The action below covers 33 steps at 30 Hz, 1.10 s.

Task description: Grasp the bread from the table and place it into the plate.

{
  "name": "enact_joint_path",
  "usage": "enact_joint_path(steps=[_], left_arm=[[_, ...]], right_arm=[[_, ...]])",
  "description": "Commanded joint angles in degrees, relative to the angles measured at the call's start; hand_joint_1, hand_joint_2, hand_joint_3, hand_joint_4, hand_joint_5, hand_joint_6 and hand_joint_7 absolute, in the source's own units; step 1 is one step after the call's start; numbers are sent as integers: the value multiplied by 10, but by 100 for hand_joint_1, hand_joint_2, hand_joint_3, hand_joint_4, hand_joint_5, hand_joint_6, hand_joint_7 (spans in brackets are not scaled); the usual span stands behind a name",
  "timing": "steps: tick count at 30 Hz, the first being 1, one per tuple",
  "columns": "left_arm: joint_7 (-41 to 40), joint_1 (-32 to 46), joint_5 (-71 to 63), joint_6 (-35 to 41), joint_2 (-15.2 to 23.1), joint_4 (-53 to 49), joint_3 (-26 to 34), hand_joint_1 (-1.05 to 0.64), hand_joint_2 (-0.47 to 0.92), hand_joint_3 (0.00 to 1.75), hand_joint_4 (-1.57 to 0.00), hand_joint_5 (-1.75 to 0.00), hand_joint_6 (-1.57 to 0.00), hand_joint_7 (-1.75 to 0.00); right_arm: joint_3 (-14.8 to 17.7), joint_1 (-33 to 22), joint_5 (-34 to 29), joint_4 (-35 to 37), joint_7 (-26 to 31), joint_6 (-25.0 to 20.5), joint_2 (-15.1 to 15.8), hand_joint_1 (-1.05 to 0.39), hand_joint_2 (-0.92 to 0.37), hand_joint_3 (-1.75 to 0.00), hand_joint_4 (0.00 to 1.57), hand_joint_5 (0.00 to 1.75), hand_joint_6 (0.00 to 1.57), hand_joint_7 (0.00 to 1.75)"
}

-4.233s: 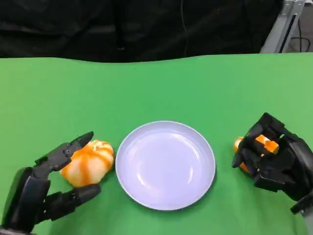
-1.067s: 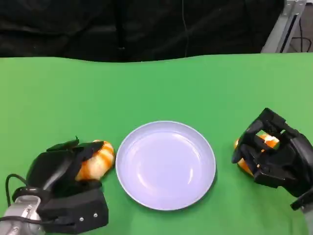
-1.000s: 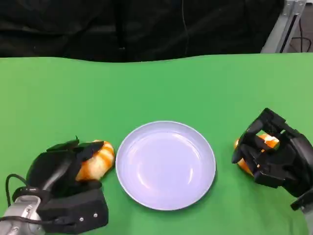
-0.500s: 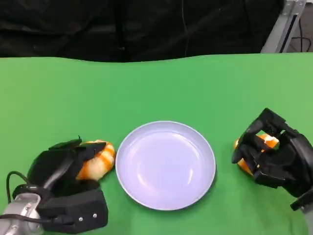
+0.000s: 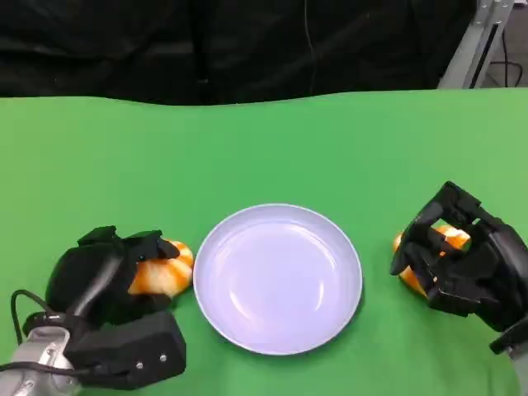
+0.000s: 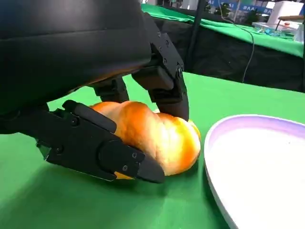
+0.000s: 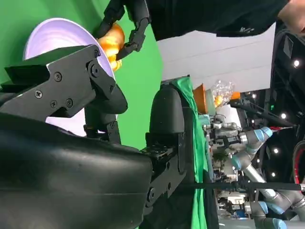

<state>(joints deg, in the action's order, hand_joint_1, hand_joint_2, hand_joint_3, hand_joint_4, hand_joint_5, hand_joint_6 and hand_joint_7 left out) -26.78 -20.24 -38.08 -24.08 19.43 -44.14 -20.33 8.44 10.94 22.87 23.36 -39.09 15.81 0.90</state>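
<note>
Left hand (image 5: pixel 103 276) closes around the bread (image 5: pixel 161 270), hiding most of it from above; the wrist camera shows fingers (image 6: pixel 102 148) clamping both sides, loaf on the cloth. Just beyond sits the plate (image 5: pixel 278 330). Farther off, the right hand (image 5: pixel 462 264) curls over another orange piece (image 5: pixel 411 276), grip unclear.

Green table (image 5: pixel 264 148), white plate (image 5: pixel 278 276) at centre, orange bread (image 5: pixel 161 271) left, another bread (image 5: pixel 410 264) right
</note>
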Motion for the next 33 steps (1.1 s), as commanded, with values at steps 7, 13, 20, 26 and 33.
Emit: enact_joint_path(steps=[7, 13, 20, 26, 33], left_arm=[[-22, 29, -2, 19, 4, 50, 9, -9, 91, 7, -44, -163, -62, -119], [-29, 42, -8, 34, 7, 80, 12, -9, 91, 5, -44, -163, -61, -120], [-30, 61, -17, 61, 7, 129, 21, -7, 92, 5, -41, -166, -56, -130], [-46, 64, -26, 58, 10, 136, 24, -6, 92, 5, -43, -163, -57, -127], [-76, 84, -59, 100, 23, 197, 45, -6, 92, 11, -53, -144, -67, -108]], right_arm=[[6, 0, 4, 7, 1, 6, 5, 14, -67, -116, 46, 175, 34, 164], [5, 0, 4, 8, 0, 8, 5, 13, -66, -116, 46, 175, 34, 164], [5, 1, 4, 10, -2, 9, 6, 14, -66, -115, 45, 175, 34, 164], [6, 1, 7, 9, -1, 4, 5, 14, -67, -115, 45, 175, 34, 164], [6, 4, 5, 17, -3, 7, 5, 15, -69, -114, 44, 175, 33, 163]])
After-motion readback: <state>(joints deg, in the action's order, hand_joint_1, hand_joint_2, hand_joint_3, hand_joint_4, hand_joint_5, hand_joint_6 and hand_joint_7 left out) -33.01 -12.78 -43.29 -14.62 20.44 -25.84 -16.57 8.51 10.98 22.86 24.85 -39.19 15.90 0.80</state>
